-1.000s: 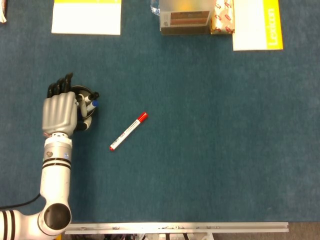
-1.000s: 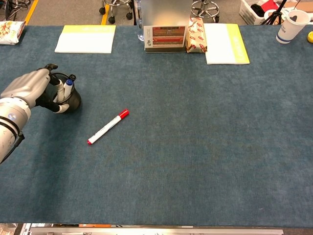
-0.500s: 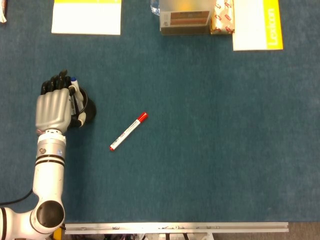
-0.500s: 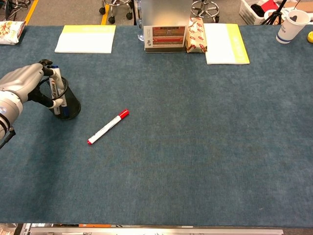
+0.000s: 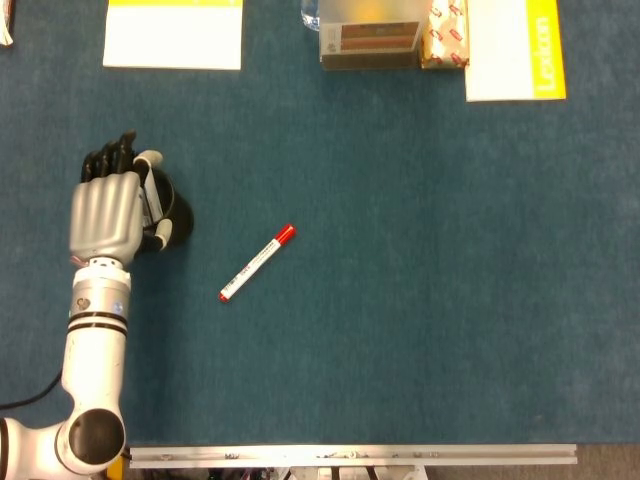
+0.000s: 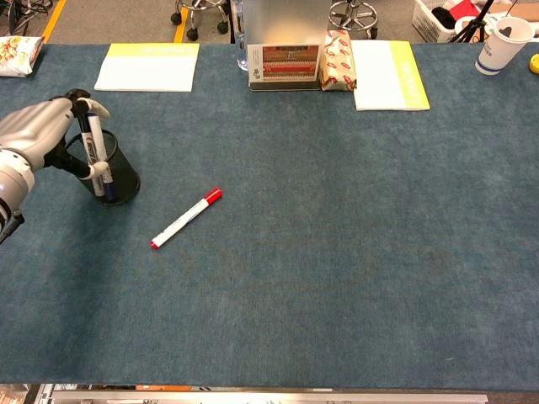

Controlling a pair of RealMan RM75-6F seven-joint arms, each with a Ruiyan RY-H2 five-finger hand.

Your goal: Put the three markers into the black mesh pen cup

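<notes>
Letting go of one marker (image 6: 92, 141) with left hand (image 6: 42, 135), leaving it standing in black mesh pen cup (image 6: 114, 178) near desk's left edge. Other contents of cup not discernible. Leaving red-capped marker (image 6: 186, 217) lying loose mid-desk, awaiting collection.

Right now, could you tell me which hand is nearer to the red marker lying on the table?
Left. The left hand is at the black mesh pen cup, apart from the red marker, which lies to its right. The right hand appears in neither view.

Office: swivel-chair bases (image 6: 200, 12), notepads (image 6: 148, 66), paper cup (image 6: 503, 42)
</notes>
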